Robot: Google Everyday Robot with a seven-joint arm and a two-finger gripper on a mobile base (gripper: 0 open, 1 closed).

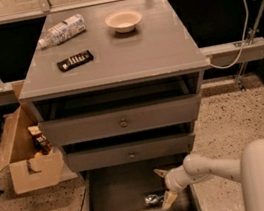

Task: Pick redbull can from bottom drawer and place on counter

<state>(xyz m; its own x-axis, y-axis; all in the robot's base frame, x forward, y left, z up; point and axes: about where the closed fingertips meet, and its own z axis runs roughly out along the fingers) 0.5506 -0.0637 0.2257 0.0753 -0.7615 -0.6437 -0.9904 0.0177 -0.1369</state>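
Observation:
The redbull can [152, 199] lies on its side on the floor of the open bottom drawer [112, 192], toward the front right. My gripper [164, 187] reaches into the drawer from the right on a white arm. It is open, with one tan finger [169, 200] just right of the can and the other higher up by the drawer's back. The can is not between the fingers. The grey counter [132, 51] tops the cabinet.
On the counter lie a clear plastic bottle [62, 30], a black candy bar [75, 60] and a white bowl [123, 20]. The two upper drawers with brass knobs [123, 123] stand slightly pulled out. A cardboard box [24, 157] sits on the floor at the left.

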